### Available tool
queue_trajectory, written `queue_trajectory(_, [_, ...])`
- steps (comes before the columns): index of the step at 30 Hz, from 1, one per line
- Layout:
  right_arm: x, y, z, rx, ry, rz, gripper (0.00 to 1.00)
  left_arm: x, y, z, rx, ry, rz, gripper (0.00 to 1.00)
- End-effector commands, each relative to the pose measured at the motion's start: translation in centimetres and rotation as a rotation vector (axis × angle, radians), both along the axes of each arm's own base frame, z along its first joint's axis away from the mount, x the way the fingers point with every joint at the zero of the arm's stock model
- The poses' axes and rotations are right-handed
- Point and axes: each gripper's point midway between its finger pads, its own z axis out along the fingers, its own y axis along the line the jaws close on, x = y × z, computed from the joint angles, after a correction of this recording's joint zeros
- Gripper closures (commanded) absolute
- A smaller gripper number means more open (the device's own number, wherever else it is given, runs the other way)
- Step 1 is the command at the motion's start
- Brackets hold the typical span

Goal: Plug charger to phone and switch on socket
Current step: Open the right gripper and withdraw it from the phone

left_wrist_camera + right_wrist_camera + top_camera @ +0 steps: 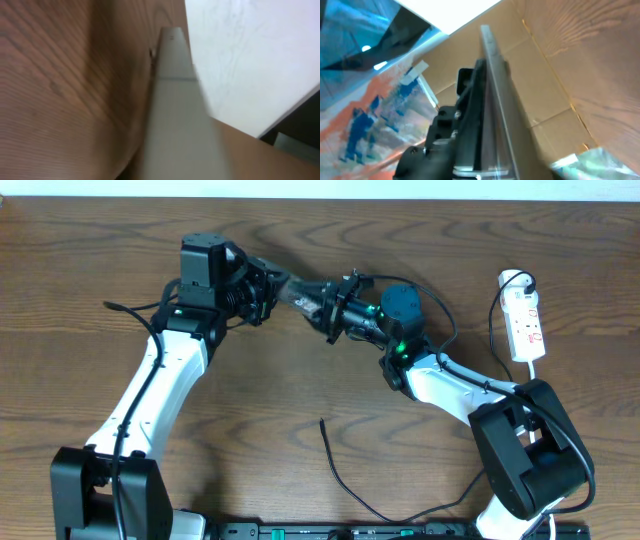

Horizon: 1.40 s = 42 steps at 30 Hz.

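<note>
- Flat dark rectangular phone (300, 292) sits well apart from the small white plastic power strip (525, 320), out toward mid-table and bridged between the two grippers.
- Left gripper (280, 285): phone's grey edge (172, 100) fills its wrist view and no fingers show, but it's clamped on the phone.
- Right gripper (318, 298): in its wrist view a black finger (462, 125) lies flat against the slab (495, 100). I read that as letting go of the phone, though the opposite finger is hidden.
- Long thin black charger cable (333, 465): free tip (322, 422) lies on the brown wooden table (250, 400), well apart from the strip, nearer the arm bases, and untouched. Not plugged yet.
- Handling, my judgement:
  - Phone is rigid and light with a glossy, slippery face. Clamp across the flat faces near one end and leave the port edge exposed.
  - Cable is limp and buckles if pushed, so grip just behind the connector tip.
  - Connector is small and needs straight alignment; side load risks the port.
  - Strip is light and may skate when its switch is pressed.
</note>
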Motion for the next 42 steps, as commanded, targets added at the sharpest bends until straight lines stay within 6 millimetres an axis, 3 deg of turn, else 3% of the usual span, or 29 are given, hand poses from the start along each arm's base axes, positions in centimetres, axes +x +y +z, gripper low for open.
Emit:
queue_trajectory(1, [-0.2, 0.3, 1.2, -0.023, -0.106, 0.011, 0.09, 0.9, 1.3, 1.0, 0.038, -0.064, 0.011, 0.93])
queue_trajectory(2, [0.2, 0.0, 1.1, -0.036, -0.133, 0.000, 0.01, 0.9, 1.6, 1.0, 0.041, -0.072, 0.005, 0.93])
queue_trajectory(8, [1.7, -3.4, 0.7, -0.151, -0.356, 0.006, 0.01, 1.4, 5.7, 1.7, 0.061, -0.151, -0.039, 0.93])
queue_trajectory(10, [1.5, -4.8, 0.7, -0.246, -0.618, 0.061, 0.01, 1.1, 7.9, 2.6, 0.091, -0.256, -0.127, 0.93])
queue_trajectory(12, [0.8, -5.5, 0.7, -0.298, -0.819, 0.120, 0.01, 0.4, 8.8, 3.5, 0.136, -0.392, -0.249, 0.93])
queue_trajectory(14, [0.5, -5.9, -0.5, -0.351, -0.894, 0.158, 0.01, -0.9, 8.8, 4.8, 0.181, -0.587, -0.414, 0.93])
queue_trajectory(19, [2.8, -8.5, -6.9, -0.725, -0.732, 0.100, 0.01, -1.8, 9.1, 5.6, 0.177, -0.687, -0.485, 0.93])
queue_trajectory(24, [3.0, -11.7, -8.9, -1.023, -0.621, 0.149, 0.01, -1.8, 9.1, 5.5, 0.205, -0.716, -0.501, 0.93])
queue_trajectory(25, [2.9, -13.2, -9.1, -1.130, -0.569, 0.162, 0.01, -1.7, 9.1, 5.3, 0.206, -0.713, -0.502, 0.93])
queue_trajectory(26, [2.9, -13.8, -9.1, -1.168, -0.549, 0.166, 0.01, -1.6, 9.1, 5.2, 0.208, -0.712, -0.502, 0.93])
queue_trajectory(32, [1.1, -22.6, -7.2, -1.649, -0.245, 0.179, 0.01, -1.1, 9.3, 1.6, 0.171, -0.613, -0.504, 0.93])
queue_trajectory(34, [0.6, -24.3, -6.3, -1.731, -0.199, 0.178, 0.01, -0.9, 9.4, 0.4, 0.156, -0.582, -0.504, 0.93])
queue_trajectory(37, [0.1, -26.2, -5.0, -1.817, -0.149, 0.171, 0.01, -0.7, 9.3, -1.2, 0.127, -0.544, -0.508, 0.93])
queue_trajectory(42, [-0.2, -26.9, -4.7, -1.820, -0.125, 0.175, 0.01, -0.7, 9.2, -2.3, 0.096, -0.531, -0.522, 0.93])
